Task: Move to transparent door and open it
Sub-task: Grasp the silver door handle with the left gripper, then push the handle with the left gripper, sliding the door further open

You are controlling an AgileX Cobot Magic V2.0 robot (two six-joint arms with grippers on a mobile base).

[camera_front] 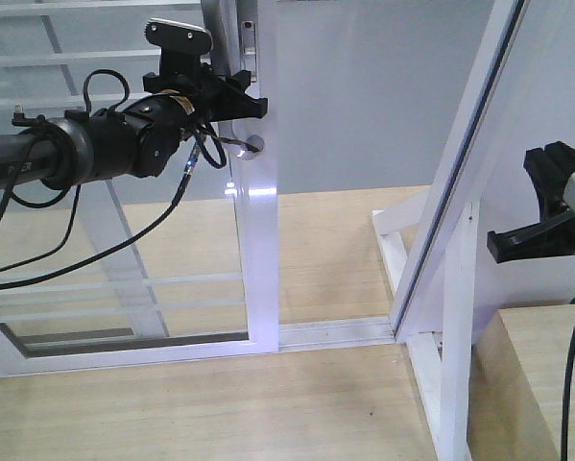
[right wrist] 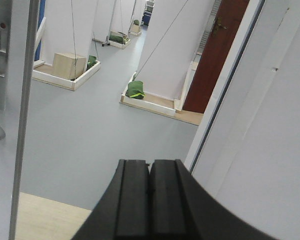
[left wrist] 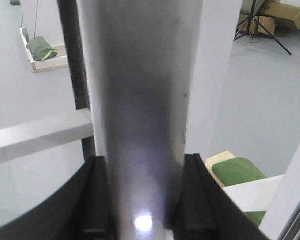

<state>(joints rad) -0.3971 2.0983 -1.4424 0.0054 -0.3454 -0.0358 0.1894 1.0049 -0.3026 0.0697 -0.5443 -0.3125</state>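
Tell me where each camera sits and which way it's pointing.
Front: high on the robot, facing forward and down at the door; shows the left gripper and right gripper.
Left wrist: behind the left gripper, close on the handle between its fingers.
Right wrist: behind the shut right gripper, facing past the door's edge onto grey floor.
Shared: front and left wrist both show the left gripper at the handle.

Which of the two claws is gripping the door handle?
The left claw: it closes around the grey handle. The right claw is shut on nothing.
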